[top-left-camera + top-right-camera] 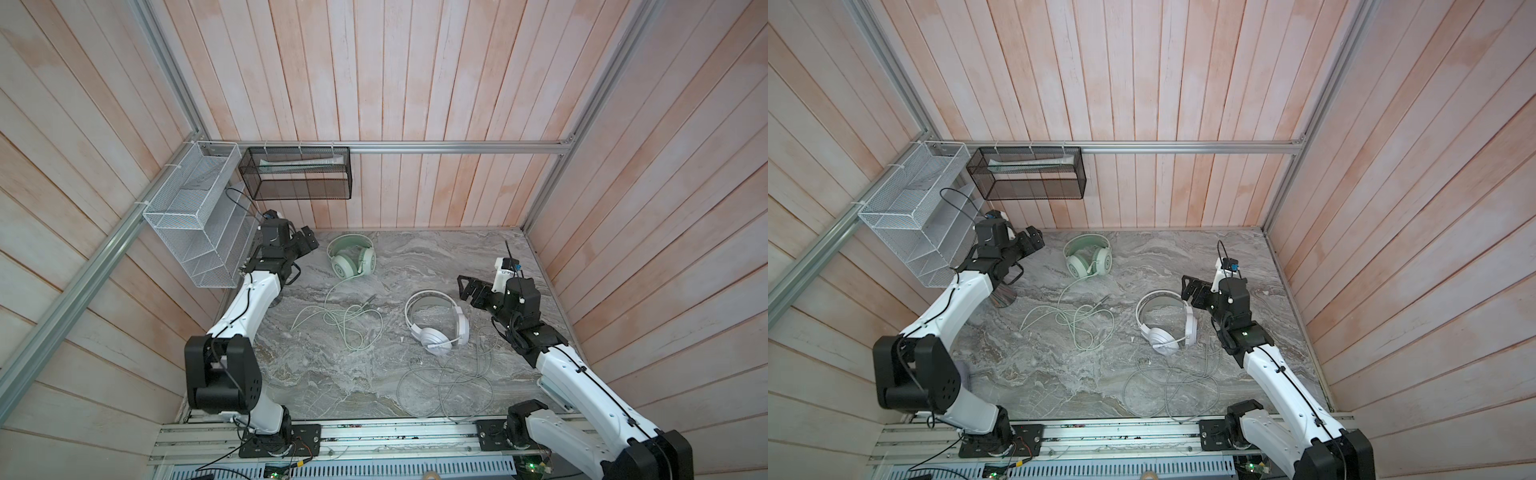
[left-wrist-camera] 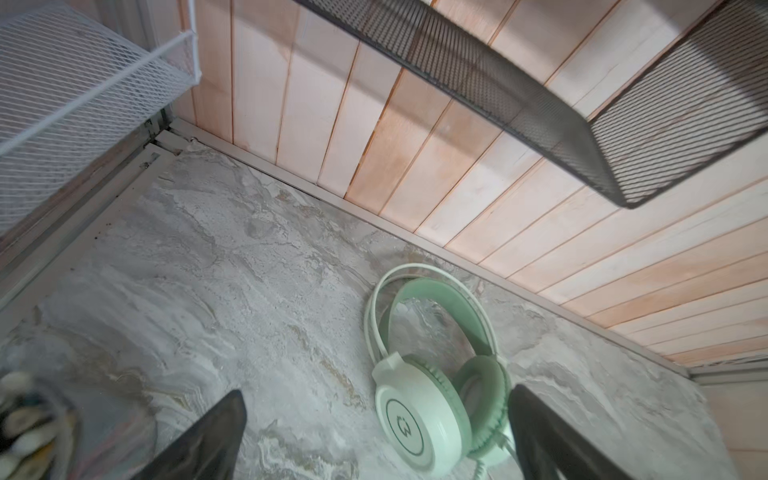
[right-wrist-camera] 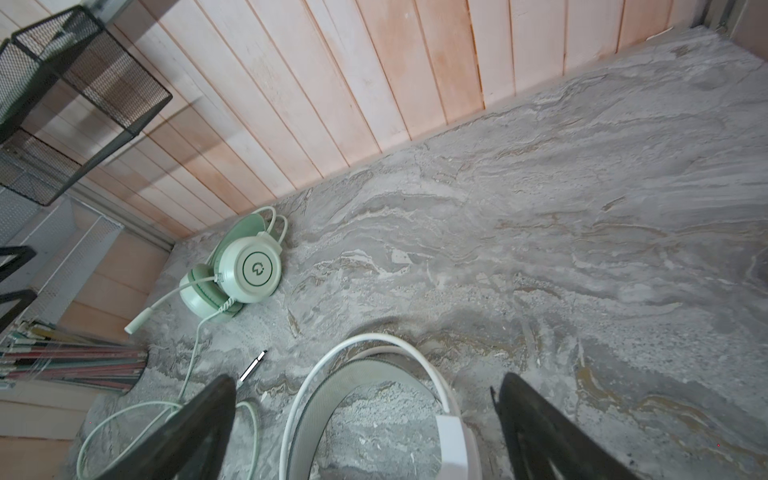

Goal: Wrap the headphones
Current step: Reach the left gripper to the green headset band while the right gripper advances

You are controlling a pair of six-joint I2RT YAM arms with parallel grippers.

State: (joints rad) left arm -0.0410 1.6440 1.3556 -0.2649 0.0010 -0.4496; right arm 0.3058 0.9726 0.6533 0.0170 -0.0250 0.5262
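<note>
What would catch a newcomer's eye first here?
Two headsets lie on the marble table: a mint headset by the back wall and a white headset farther forward, each trailing a tangled cable. The left fingers, by the mint one, and the right fingers, by the white one, stand open and empty.

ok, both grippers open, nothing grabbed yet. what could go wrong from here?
1. The mint cable lies in crossing loops; pulling one strand may knot it or drag the mint headset.
2. The white headset has a grey cable looping to the front edge of the table; it could slip off or snag there.
3. The pen cup sits under the left arm; a sweep might tip it.
</note>
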